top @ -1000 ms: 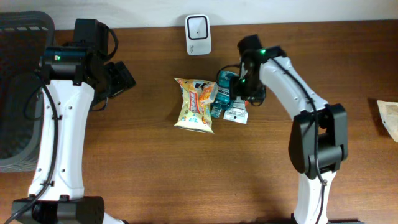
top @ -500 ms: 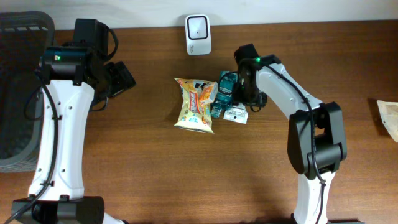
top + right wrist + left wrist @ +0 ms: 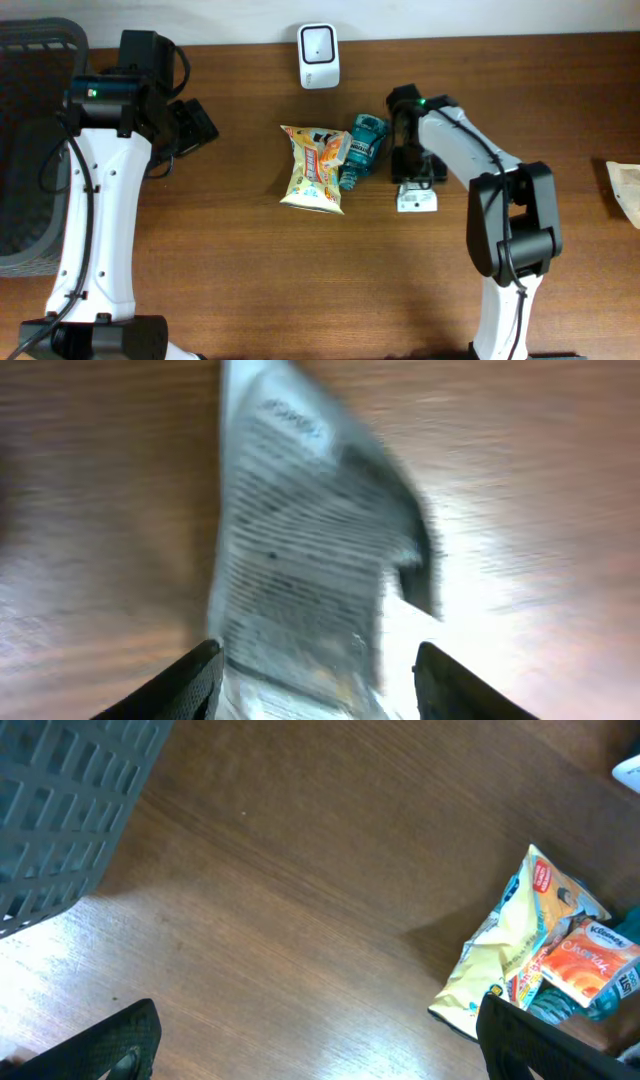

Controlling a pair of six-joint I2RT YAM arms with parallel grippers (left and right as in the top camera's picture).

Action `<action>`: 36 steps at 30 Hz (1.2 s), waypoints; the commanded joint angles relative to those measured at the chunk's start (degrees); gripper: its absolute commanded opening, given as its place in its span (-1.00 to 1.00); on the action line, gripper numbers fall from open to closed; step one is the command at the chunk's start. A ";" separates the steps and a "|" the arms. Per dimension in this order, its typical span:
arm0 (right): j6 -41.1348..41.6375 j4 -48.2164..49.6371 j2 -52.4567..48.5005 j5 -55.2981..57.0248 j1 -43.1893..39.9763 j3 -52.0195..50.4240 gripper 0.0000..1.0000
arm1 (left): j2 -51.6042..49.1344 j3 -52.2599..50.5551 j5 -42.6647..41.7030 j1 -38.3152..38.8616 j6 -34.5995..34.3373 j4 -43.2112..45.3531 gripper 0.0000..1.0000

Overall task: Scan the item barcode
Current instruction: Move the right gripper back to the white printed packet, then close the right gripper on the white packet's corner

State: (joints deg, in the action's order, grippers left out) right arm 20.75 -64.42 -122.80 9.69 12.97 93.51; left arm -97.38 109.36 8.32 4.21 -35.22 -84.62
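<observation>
A white packet with fine print [image 3: 300, 540] lies between the fingers of my right gripper [image 3: 318, 660], which is partly open; the picture is blurred. From overhead the white packet [image 3: 416, 198] sits just below my right gripper [image 3: 412, 178], right of the pile. A yellow snack bag [image 3: 314, 168] and a teal bottle [image 3: 361, 148] lie mid-table. The white scanner [image 3: 318, 42] stands at the back edge. My left gripper [image 3: 196, 127] hovers open over bare wood, well left of the bag; in its wrist view the left gripper [image 3: 320, 1050] holds nothing and the snack bag [image 3: 520, 945] lies at right.
A dark grey mesh basket [image 3: 30, 150] fills the far left. A pale paper item [image 3: 626, 190] lies at the table's right edge. The back wall runs just behind the scanner.
My right gripper has moved the white packet away from the teal bottle, to the right and toward the table's front. The left arm has not moved.
</observation>
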 commanded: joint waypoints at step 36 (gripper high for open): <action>-3.74 6.34 0.57 -1.29 2.05 -3.74 -0.45 | 0.28 0.09 0.00 0.02 -0.59 -0.07 0.98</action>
State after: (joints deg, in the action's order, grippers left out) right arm 16.67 -58.22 -122.78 8.03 14.74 90.19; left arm -97.38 109.36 8.32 4.21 -35.22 -84.62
